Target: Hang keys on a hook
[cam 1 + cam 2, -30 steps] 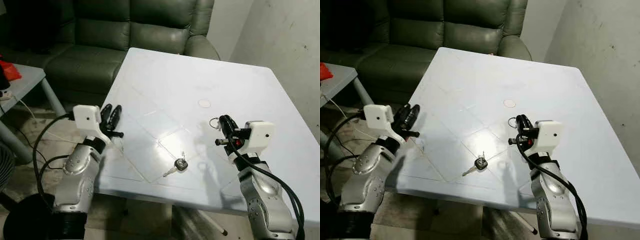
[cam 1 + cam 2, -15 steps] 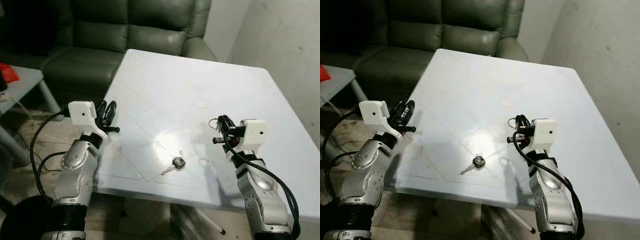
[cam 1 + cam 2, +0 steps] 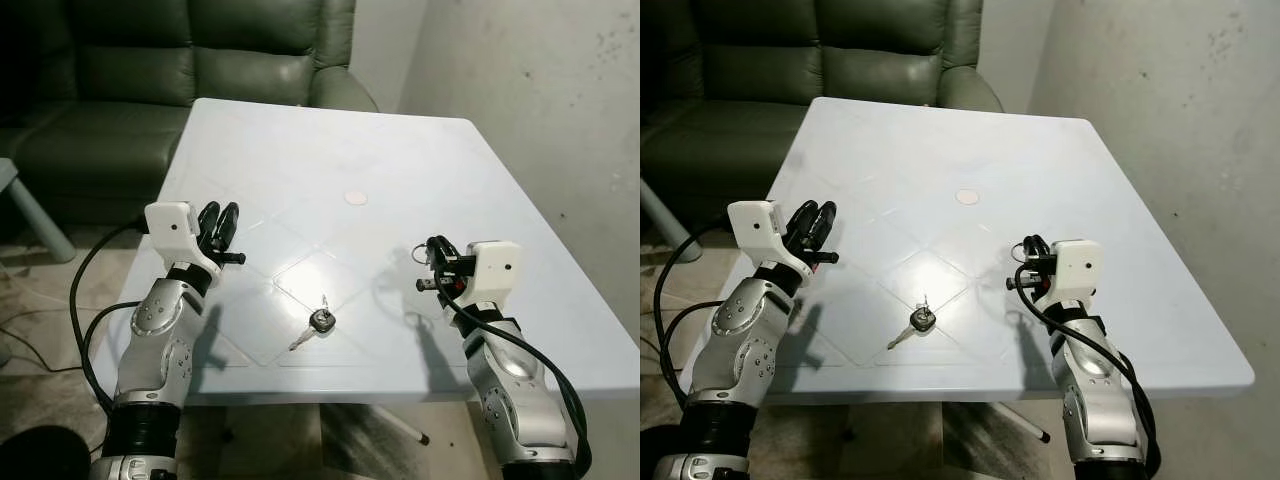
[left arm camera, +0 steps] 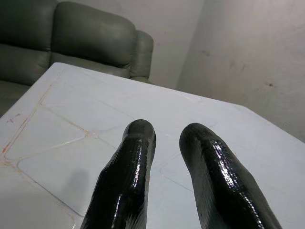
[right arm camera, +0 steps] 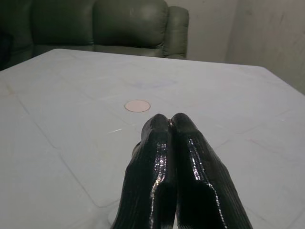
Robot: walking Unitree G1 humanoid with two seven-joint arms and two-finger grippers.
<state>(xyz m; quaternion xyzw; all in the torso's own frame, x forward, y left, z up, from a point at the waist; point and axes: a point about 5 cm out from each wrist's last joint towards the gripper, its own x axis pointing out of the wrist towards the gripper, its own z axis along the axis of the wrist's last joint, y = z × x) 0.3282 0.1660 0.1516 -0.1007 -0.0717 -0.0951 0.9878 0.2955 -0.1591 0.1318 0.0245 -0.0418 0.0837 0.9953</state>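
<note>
We stand at the near edge of a white table (image 3: 300,150), a dark sofa (image 3: 150,60) beyond its far side and a bare wall (image 3: 540,90) on the right; no hook is in sight, so we judge the hanging place lies elsewhere; a small round mark (image 3: 355,197) sits mid-table; the key (image 3: 318,323) lies flat near the near edge, between our arms, with a black head and a thin metal blade pointing near-left, and a small ring at its far side; our left gripper (image 3: 218,222) hovers over the left edge, fingers parted by a narrow gap and empty; our right gripper (image 3: 437,256) hangs above the table right of the key, fingers pressed together, a small wire ring seemingly at the tips, though we cannot tell if it is held; the key looks light, stiff and slippery on smooth plastic, best pinched at the thick head; the room around it is open, the near edge close.
</note>
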